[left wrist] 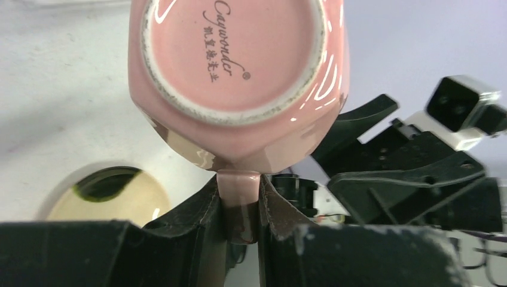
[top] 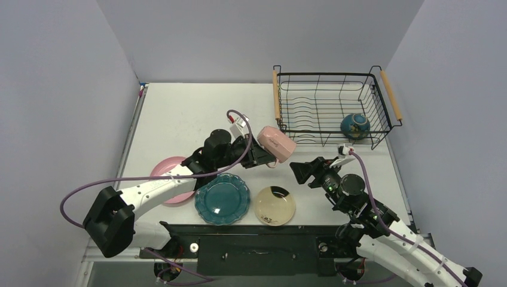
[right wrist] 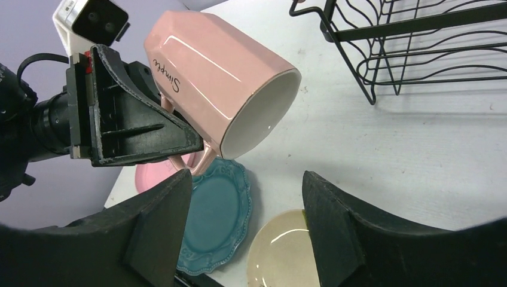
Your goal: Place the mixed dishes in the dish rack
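My left gripper [top: 263, 156] is shut on the handle of the pink cup [top: 276, 143] and holds it in the air, left of the dish rack [top: 332, 106]. In the left wrist view the cup's base [left wrist: 239, 54] fills the top and its handle sits between the fingers [left wrist: 197, 212]. The right wrist view shows the cup [right wrist: 221, 89] with its mouth tilted down and to the right. My right gripper [top: 301, 170] is open and empty, just right of the cup. The dark-teal bowl [top: 355, 126] lies in the rack. The teal scalloped plate [top: 222, 199], the cream dish [top: 275, 205] and the pink plate [top: 169, 173] lie on the table.
The rack stands at the back right, its wooden handles [top: 276, 94] along its left and right sides. The plates lie in a row near the front edge. Grey walls close in the table on three sides.
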`<state>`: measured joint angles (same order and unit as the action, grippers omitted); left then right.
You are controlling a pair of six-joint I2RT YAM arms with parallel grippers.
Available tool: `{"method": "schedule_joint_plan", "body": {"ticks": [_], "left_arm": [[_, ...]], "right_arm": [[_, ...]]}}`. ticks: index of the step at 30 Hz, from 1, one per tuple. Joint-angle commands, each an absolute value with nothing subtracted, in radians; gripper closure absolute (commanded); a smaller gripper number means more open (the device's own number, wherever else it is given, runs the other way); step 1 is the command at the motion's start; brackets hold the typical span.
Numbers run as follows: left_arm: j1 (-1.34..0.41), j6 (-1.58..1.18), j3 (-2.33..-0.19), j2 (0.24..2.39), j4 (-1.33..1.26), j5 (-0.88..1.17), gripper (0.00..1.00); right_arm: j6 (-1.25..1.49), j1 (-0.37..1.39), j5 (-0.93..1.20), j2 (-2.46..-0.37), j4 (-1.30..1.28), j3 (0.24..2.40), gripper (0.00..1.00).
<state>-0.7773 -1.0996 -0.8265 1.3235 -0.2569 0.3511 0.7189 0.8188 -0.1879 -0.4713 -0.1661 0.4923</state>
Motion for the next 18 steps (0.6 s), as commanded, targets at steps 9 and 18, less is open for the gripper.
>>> {"method": "schedule_joint_plan", "body": {"ticks": [9, 18], "left_arm": [[-0.805, -0.614, -1.004, 1.253, -0.067, 0.270, 1.00], [-0.899, -0.394, -1.134, 1.285, 0.094, 0.149, 1.00]], "right_arm": [[0.730, 0.819, -0.342, -0.462, -0.409, 0.631, 0.37], [0.756, 0.818, -0.498, -0.453, -0.629, 0.754, 0.38]]}}
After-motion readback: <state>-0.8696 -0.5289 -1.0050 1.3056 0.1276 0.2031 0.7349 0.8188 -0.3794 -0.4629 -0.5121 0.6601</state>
